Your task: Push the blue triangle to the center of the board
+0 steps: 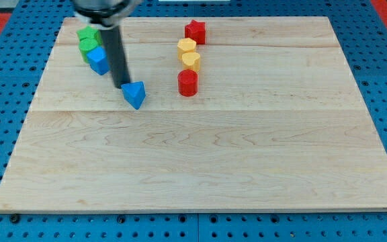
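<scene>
The blue triangle (134,94) lies on the wooden board (200,168), left of the middle and above it. My tip (121,85) stands just to the upper left of the blue triangle, touching or nearly touching its edge. The dark rod runs up from there to the view's top.
A blue block (98,59) and two green blocks (88,33) (89,46) cluster at the top left, just left of the rod. A red star (195,31), two yellow blocks (187,46) (191,60) and a red cylinder (188,83) form a column right of the triangle.
</scene>
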Available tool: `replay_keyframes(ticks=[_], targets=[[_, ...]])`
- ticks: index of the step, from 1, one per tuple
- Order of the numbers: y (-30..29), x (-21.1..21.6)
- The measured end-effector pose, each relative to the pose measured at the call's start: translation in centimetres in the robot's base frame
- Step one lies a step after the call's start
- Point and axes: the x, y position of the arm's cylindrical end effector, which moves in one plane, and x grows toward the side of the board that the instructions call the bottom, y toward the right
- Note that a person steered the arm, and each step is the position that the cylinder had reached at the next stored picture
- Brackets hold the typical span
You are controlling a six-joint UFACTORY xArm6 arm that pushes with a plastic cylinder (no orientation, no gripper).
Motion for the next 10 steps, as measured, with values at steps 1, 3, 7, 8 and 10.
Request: replay_keyframes(ticks=[1,3,7,8,10], targets=[[1.7,2.4],[10.1,2.4],[8.3,4.4],[-4.3,3.3],[-11.1,-10.7]])
